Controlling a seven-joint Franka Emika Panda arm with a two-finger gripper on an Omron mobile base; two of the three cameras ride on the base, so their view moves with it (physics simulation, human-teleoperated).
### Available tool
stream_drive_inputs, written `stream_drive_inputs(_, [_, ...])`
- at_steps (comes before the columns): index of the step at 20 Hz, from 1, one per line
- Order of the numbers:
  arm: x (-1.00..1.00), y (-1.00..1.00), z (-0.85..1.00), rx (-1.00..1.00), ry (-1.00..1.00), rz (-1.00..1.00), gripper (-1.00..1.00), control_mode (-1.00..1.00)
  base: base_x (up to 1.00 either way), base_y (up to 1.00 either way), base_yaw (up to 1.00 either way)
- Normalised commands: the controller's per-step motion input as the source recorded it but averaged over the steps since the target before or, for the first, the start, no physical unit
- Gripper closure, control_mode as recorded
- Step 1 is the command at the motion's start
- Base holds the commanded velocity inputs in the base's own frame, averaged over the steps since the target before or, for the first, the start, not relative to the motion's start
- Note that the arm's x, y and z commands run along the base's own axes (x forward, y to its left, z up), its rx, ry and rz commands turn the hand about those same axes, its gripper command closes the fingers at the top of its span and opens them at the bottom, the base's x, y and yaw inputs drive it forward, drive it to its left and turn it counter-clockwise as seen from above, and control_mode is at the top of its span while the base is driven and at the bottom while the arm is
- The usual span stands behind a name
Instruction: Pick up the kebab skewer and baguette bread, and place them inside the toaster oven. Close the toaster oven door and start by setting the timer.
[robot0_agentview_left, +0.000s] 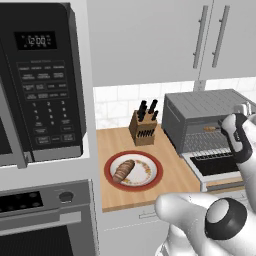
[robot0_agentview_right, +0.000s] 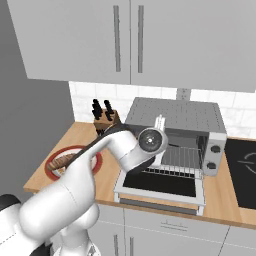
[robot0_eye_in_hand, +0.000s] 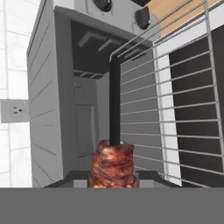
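My gripper (robot0_eye_in_hand: 112, 177) is shut on the kebab skewer (robot0_eye_in_hand: 113, 164). A reddish-brown chunk sits between the jaws and the dark stick runs ahead into the open toaster oven (robot0_eye_in_hand: 57, 87). From the left base view, my gripper (robot0_agentview_left: 223, 130) holds the kebab skewer (robot0_agentview_left: 210, 128) at the mouth of the toaster oven (robot0_agentview_left: 200, 107), over the wire rack (robot0_agentview_left: 207, 144). The toaster oven door (robot0_agentview_left: 216, 165) is folded down flat. The baguette bread (robot0_agentview_left: 123, 170) lies on a red-rimmed plate (robot0_agentview_left: 152, 162) on the wooden counter. The arm partly hides the baguette bread (robot0_agentview_right: 62, 161) in the right base view.
A knife block (robot0_agentview_left: 143, 127) stands left of the toaster oven. The black microwave (robot0_agentview_left: 40, 80) and built-in oven (robot0_agentview_left: 45, 220) rise at the left. Two knobs (robot0_agentview_right: 215, 150) sit on the toaster oven's right side, with a black cooktop (robot0_agentview_right: 242, 170) beyond. Cabinets hang above.
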Motion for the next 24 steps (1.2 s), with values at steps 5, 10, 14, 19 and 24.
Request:
stream_drive_inputs(5, [0.22, -0.12, -0.17, -0.03, 0.00, 0.04, 1.00, -1.00, 0.00, 0.00, 0.00])
stream_drive_inputs(10, [0.34, 0.00, -0.11, -0.07, 0.00, 0.03, 1.00, -1.00, 0.00, 0.00, 0.00])
stream_drive_inputs(14, [0.09, -0.08, -0.15, 0.00, 0.00, 0.00, 1.00, -1.00, 0.00, 0.00, 0.00])
stream_drive_inputs(19, [0.05, -0.13, -0.16, 0.00, 0.00, 0.00, 1.00, -1.00, 0.00, 0.00, 0.00])
stream_drive_inputs(24, [0.09, -0.03, -0.13, 0.00, 0.01, 0.00, 1.00, -1.00, 0.00, 0.00, 0.00])
